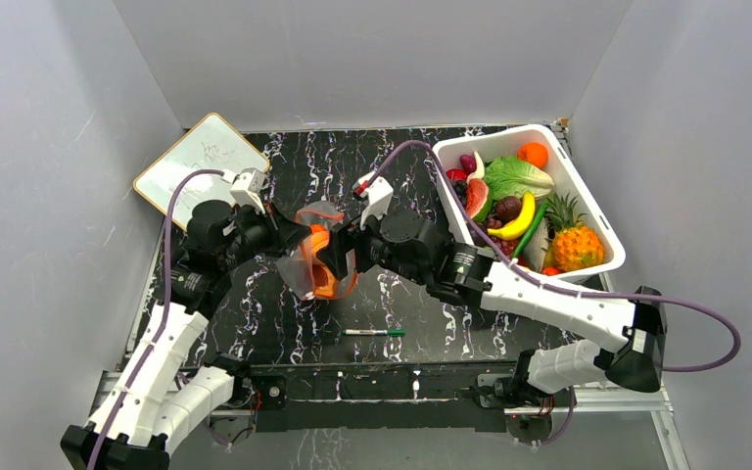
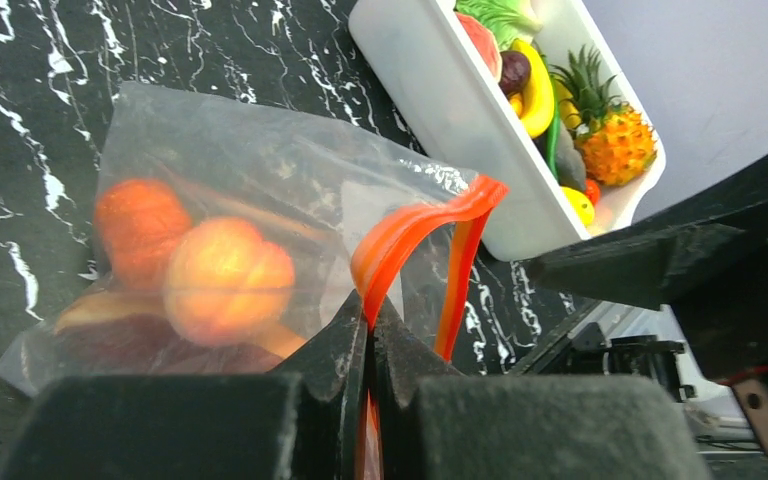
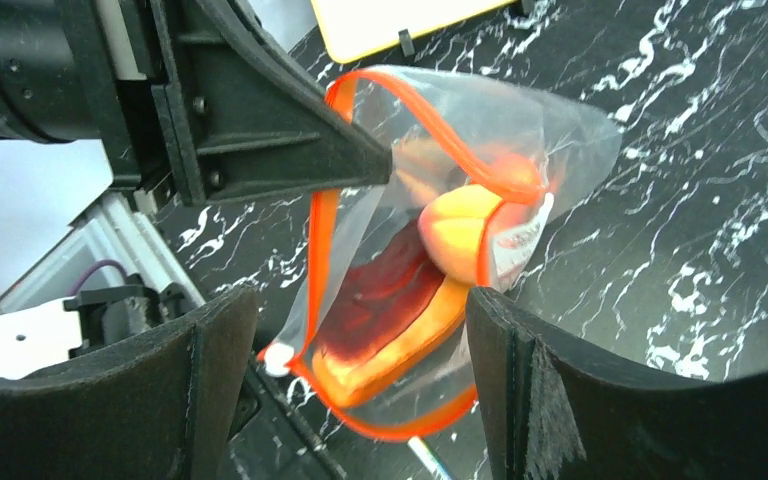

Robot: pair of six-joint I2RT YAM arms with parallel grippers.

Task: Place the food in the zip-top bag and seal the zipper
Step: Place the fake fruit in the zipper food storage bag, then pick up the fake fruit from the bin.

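Observation:
The clear zip-top bag (image 1: 315, 262) hangs above the table centre, its mouth open in a loop. My left gripper (image 1: 292, 240) is shut on the orange-red zipper (image 2: 412, 232), with the strip pinched between its fingertips (image 2: 370, 322). Inside the bag are round orange toy fruits (image 2: 228, 282) and a dark red and orange slice (image 3: 390, 320). My right gripper (image 1: 339, 257) is open and empty. Its two fingers stand on either side of the bag's mouth (image 3: 355, 305) without touching it. The zipper rim (image 3: 318, 250) gapes toward that camera.
A white tub (image 1: 587, 201) of other toy fruits stands at the back right. A white-and-green marker pen (image 1: 374, 333) lies near the front. A small whiteboard (image 1: 201, 162) leans at the back left. The arms meet over the middle of the black marbled table.

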